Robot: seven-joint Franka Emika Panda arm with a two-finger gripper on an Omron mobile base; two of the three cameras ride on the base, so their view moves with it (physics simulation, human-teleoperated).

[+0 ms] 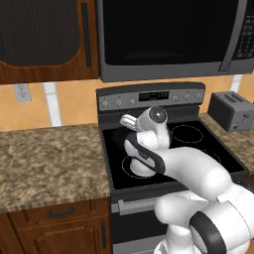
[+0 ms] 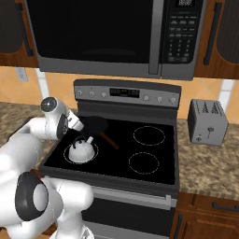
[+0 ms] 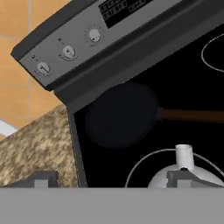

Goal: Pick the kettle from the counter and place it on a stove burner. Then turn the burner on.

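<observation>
The two-finger gripper (image 3: 113, 178) hangs wide open over the squat white-grey kettle (image 2: 80, 150) sitting inside the thin white-ringed front-left burner (image 2: 68, 159), with the dark frying pan (image 3: 121, 114) just beyond toward the grey knob panel (image 3: 92, 41).

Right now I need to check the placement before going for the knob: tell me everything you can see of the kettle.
The kettle is a small, squat, dome-shaped white-grey vessel with a thin black arched handle and a short spout. It looks smooth, like glazed or enamelled metal. It stands upright on the black glass cooktop, inside the white ring of the front left stove burner, just in front of the dark frying pan and apart from it. The gripper hangs open above it, not holding it.
</observation>
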